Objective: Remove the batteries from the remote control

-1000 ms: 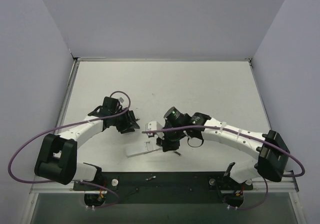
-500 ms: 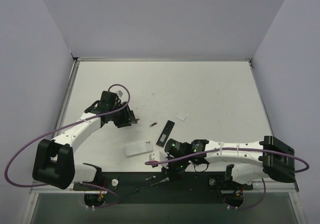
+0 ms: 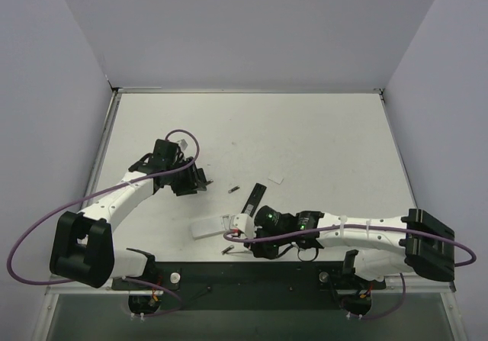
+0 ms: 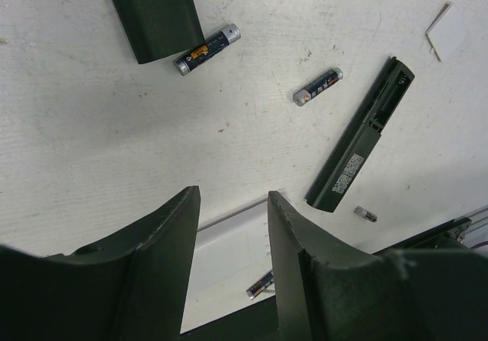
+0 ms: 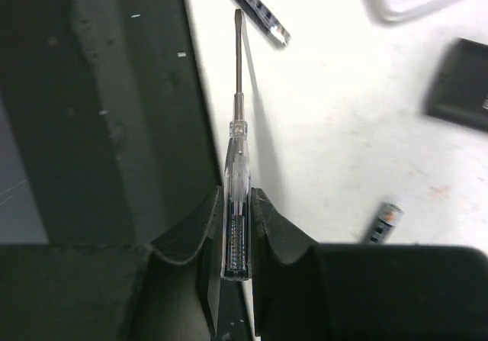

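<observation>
1 remote control (image 4: 360, 146) lay open-side up, with 4 batteries (image 4: 318, 86) loose around it: 2 to its left, 2 beyond its near end. Left of the remote the left gripper (image 4: 232, 196) hung half spread, empty. By the remote's near end the right gripper (image 5: 235, 204) clenched 1 screwdriver (image 5: 238, 127).

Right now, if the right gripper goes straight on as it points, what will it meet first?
Probably the battery, just beside the tip of the screwdriver that the right gripper holds; depth is unclear.
</observation>
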